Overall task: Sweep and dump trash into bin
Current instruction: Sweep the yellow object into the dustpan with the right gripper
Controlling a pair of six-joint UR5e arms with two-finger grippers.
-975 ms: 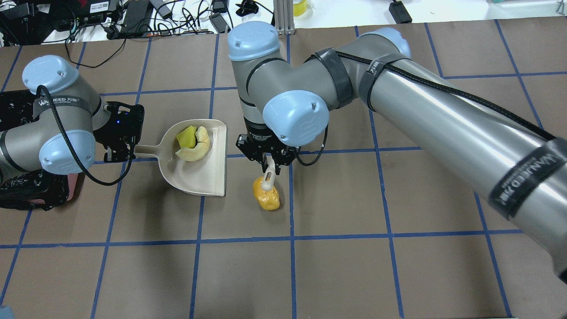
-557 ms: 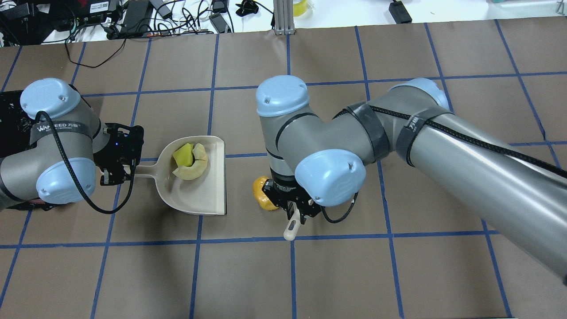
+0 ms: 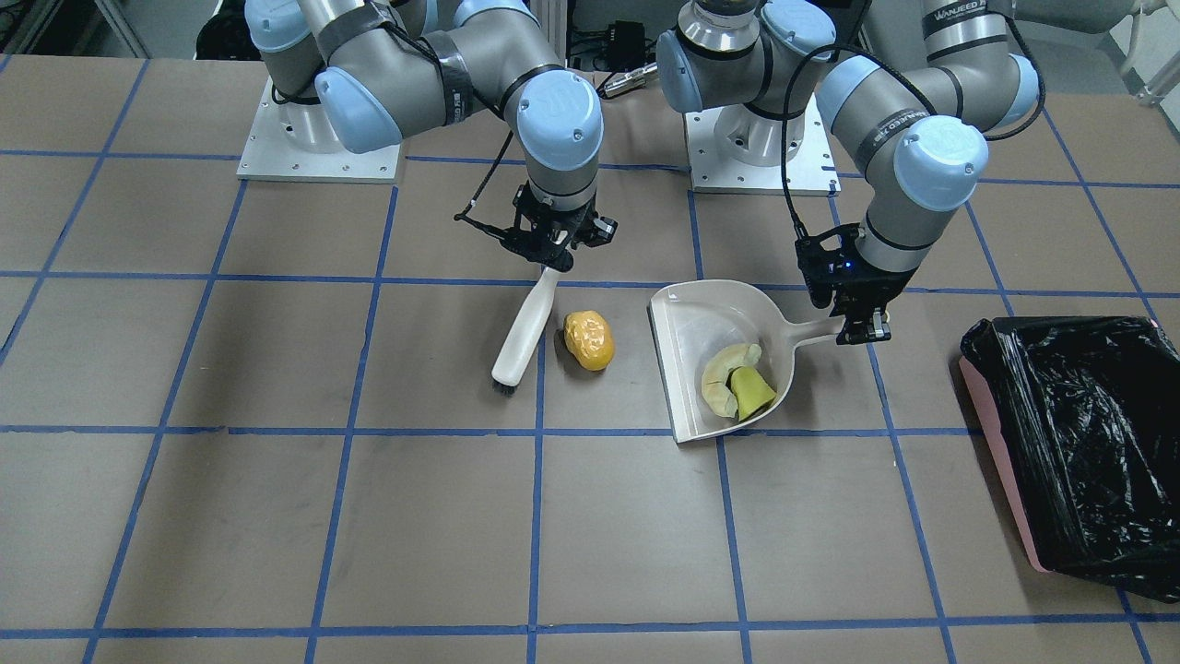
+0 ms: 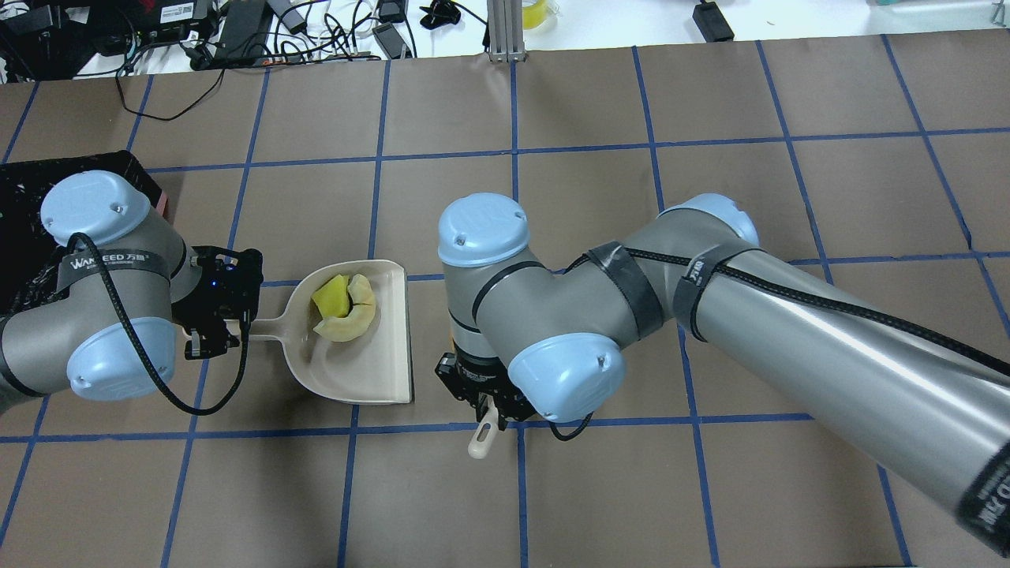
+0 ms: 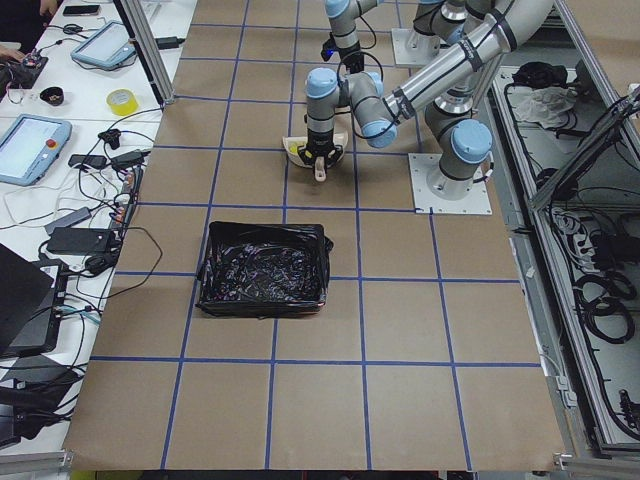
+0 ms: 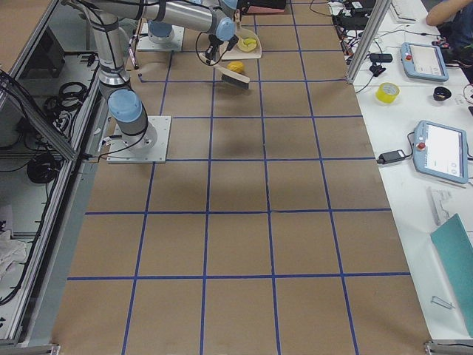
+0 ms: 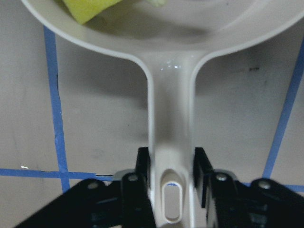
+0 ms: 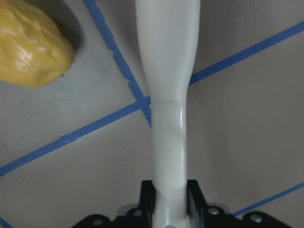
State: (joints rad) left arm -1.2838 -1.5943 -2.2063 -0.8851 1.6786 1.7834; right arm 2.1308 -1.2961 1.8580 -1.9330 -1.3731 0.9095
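Note:
The orange-yellow lump lies on the table between a cream hand brush and the open mouth of the beige dustpan. The cream crescent and the yellow-green sponge lie inside the dustpan. My right gripper is shut on the brush handle, with the bristles down by the table. My left gripper is shut on the dustpan handle. The pink bin with a black bag stands beyond the dustpan on my left. In the overhead view my right arm hides the lump.
Cables and electronics line the far table edge. The arm base plates sit at my side of the table. A side bench holds tablets and a tape roll.
My right arm has carried the brush from the lump over to its far side from the dustpan, nearer to me. My left arm has shifted the dustpan slightly toward me.

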